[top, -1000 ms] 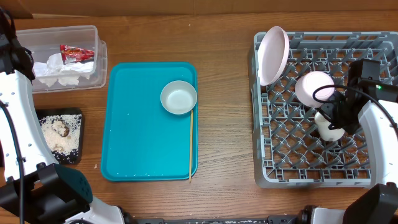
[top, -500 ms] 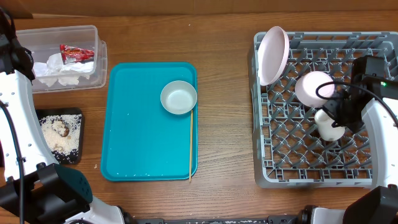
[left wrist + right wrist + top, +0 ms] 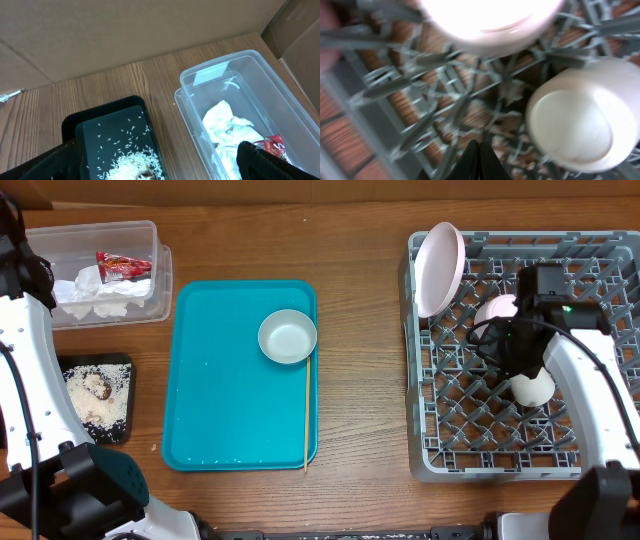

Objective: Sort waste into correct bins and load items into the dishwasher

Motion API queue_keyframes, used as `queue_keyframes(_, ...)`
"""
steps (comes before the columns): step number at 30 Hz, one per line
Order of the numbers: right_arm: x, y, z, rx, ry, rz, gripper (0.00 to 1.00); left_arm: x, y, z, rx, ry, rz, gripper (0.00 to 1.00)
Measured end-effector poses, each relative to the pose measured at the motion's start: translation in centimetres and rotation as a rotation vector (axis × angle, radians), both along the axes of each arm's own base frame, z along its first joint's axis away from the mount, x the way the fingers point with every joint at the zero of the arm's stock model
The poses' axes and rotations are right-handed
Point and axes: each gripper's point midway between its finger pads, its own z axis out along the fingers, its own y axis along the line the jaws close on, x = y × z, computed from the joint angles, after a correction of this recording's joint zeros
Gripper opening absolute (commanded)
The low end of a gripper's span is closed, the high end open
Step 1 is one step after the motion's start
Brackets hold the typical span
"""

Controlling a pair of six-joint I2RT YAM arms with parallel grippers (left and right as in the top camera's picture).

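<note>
In the overhead view the grey dish rack holds the pink plate on edge. A pink bowl shows partly under my right arm, and a white cup sits upside down beside it. My right gripper hovers over the rack, shut and empty. In its wrist view the fingertips are pressed together above the lattice, with the cup to their right. The grey-white bowl sits on the teal tray. My left gripper is open above the black tray of rice and the clear tub.
The clear tub at the back left holds a crumpled napkin and a red wrapper. Rice and brown scraps lie in the black tray. A thin wooden stick lies along the teal tray's right side.
My right arm has swung up and left across the rack, away from the cup, and now covers part of the pink bowl. The cup stayed put. My left arm has not moved.
</note>
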Motion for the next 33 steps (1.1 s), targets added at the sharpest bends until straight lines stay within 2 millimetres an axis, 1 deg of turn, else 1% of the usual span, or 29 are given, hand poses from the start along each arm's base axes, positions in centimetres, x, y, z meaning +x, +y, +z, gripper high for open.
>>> queue_keyframes(4, -0.1, -1.0, -1.0, -0.053, 0.032, -0.039, 0.04, 0.0, 0.0, 0.0, 0.000, 0.000, 0.000, 1.00)
queue_keyframes(12, -0.1, -1.7, -1.3, -0.086, 0.042, -0.060, 0.04, 0.0, 0.0, 0.0, 0.000, 0.000, 0.000, 1.00)
queue_keyframes(14, 0.1, -1.7, -1.8, -0.089, 0.041, -0.063, 0.04, 0.0, 0.0, 0.0, 0.000, 0.000, 0.000, 1.00)
queue_keyframes(18, -0.6, -2.2, -3.1, -0.112, 0.081, -0.085, 0.04, 0.0, 0.0, 0.0, 0.000, 0.000, 0.000, 1.00)
queue_keyframes(23, -0.5, -2.7, -3.1, -0.150, 0.077, -0.112, 0.04, 0.0, 0.0, 0.0, 0.000, 0.000, 0.000, 1.00)
queue_keyframes(29, -0.6, -4.0, -2.8, -0.224, 0.071, -0.162, 0.04, 0.0, 0.0, 0.0, 0.000, 0.000, 0.000, 1.00)
queue_keyframes(33, -1.3, -4.3, -2.7, -0.253, 0.096, -0.173, 0.04, 0.0, 0.0, 0.0, 0.000, 0.000, 0.000, 1.00)
